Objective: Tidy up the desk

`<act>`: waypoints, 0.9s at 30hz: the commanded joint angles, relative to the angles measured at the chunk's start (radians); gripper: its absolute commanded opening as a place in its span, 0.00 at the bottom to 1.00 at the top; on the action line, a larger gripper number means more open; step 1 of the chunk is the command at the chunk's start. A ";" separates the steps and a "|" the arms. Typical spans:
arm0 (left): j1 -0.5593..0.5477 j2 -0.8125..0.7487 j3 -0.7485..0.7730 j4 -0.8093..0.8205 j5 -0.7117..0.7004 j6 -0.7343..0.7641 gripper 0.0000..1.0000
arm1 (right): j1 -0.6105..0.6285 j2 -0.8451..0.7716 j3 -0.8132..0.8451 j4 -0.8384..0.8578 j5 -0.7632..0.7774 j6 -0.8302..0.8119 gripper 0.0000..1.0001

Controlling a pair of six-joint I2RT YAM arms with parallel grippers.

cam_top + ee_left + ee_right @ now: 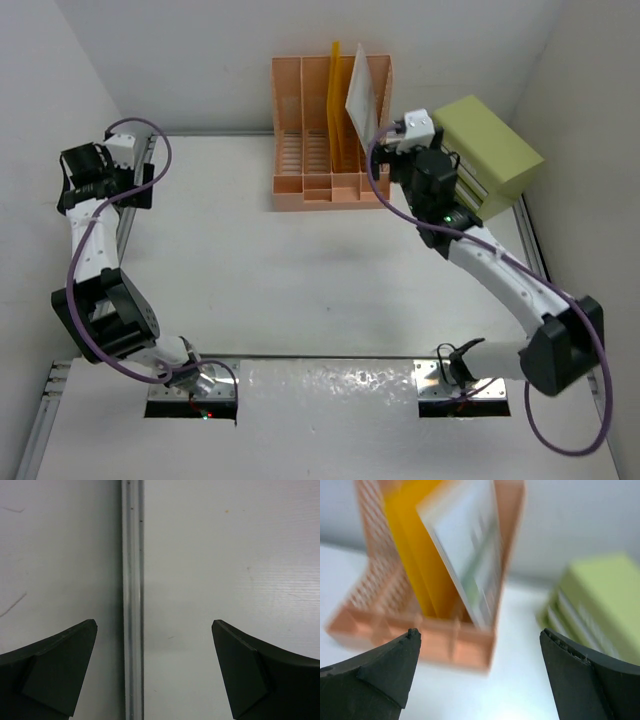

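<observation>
Hovering over the rail (pixel 132 580) on the desk's (pixel 300 280) left edge, the left gripper (pixel 154 627) is hanging spread and empty, so dipping down is risking a clip on metal. The right gripper (pixel 479 635), also spread and empty, is facing the rack (pixel 300 160) and could be toppling its leaning white sheet (pixel 362 95). Rack's right slots are holding a yellow folder (pixel 336 100) plus that sheet; the green box (pixel 495 150) isn't showing its insides.
</observation>
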 commanded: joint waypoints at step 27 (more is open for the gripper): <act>-0.282 -0.194 -0.461 0.131 0.097 -0.117 1.00 | -0.232 -0.568 -0.823 -0.217 0.070 0.477 0.99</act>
